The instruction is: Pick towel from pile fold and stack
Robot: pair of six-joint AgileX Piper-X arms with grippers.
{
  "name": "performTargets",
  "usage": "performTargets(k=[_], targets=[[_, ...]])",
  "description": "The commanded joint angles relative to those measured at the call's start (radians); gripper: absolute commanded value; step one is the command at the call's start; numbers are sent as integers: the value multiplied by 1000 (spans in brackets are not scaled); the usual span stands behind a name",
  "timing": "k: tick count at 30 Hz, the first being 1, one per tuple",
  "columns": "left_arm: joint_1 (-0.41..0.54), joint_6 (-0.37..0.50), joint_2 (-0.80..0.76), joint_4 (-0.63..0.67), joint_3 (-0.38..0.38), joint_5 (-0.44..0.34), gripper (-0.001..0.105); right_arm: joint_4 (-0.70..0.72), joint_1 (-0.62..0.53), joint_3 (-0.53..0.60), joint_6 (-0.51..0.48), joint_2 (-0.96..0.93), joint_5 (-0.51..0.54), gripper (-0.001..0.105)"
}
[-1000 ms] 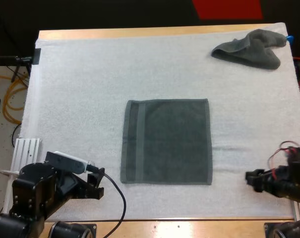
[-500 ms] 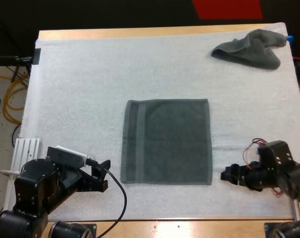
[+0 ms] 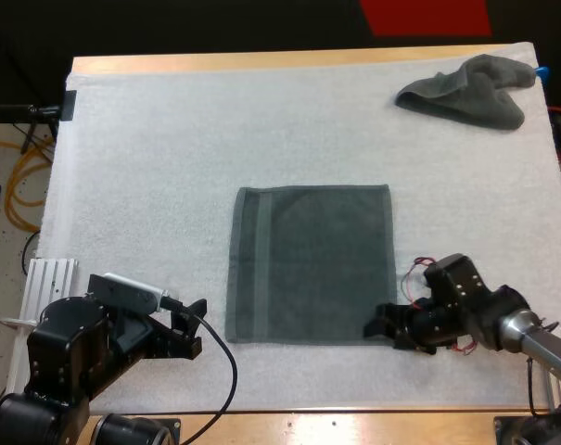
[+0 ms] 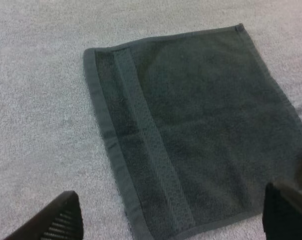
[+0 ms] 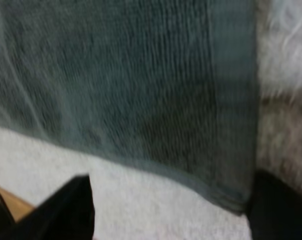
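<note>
White mat [image 3: 169, 139] spread wide here, covering nearly the whole desk [image 3: 261, 61], with bare wood showing as a strip along the far side and again along the near edge. Off the left side, yellow cables [image 3: 20, 181] loop on the speckled floor [image 3: 0, 260]. A black clamp [image 3: 41, 110] sits at the mat's far left corner, and a pale ribbed block [image 3: 50, 278] lies just beside the mat's near left edge

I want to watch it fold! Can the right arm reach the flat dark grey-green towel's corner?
Probably yes. The right gripper is open at the nearest corner of the flat dark grey-green towel, and nothing lies between them on the white mat.
</note>
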Motion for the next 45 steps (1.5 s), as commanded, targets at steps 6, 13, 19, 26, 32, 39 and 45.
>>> performTargets(k=[6, 13, 19, 26, 32, 39, 45], targets=[[0, -11, -3, -9, 1, 2, 72, -63, 4, 0, 34, 13, 15, 59], [0, -9, -1, -9, 17, 26, 72, -63, 4, 0, 54, 13, 83, 9], [0, -68, 28, -45, 119, 102, 72, -62, 4, 0, 23, 13, 106, 0], [0, -105, 191, -233, 261, 201, 72, -49, 4, 0, -4, 13, 108, 0], [0, -106, 435, -311, 287, 230, 72, -49, 4, 0, -4, 13, 108, 0], [0, -63, 686, -367, 287, 269, 72, -49, 4, 0, -4, 13, 108, 0], [0, -40, 793, -375, 287, 273, 72, -49, 4, 0, -4, 13, 108, 0]])
